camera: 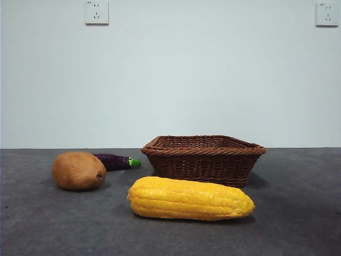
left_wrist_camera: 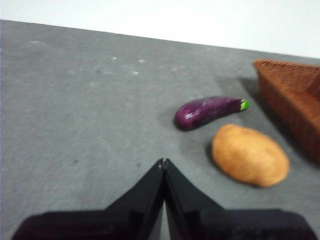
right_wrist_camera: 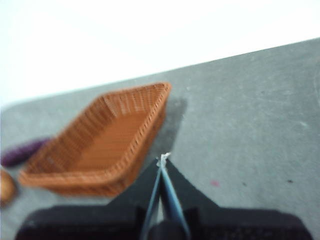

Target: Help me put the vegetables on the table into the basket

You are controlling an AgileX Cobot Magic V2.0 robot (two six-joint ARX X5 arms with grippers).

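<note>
Both my grippers, left (left_wrist_camera: 163, 162) and right (right_wrist_camera: 164, 157), pinched closed on nothing; corn (camera: 190, 199) lies in front of the basket (camera: 203, 153), looks heavy, bumpy, so I'd grab it mid-length across.

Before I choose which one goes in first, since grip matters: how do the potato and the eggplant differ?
The potato is rounded, bulky and light brown; the eggplant is slim, elongated and dark purple with a green stem end. In the front view the potato sits nearer the camera and hides part of the eggplant, which lies behind it, stem end towards the basket. Both rest on the table, outside the basket and ungripped.
</note>
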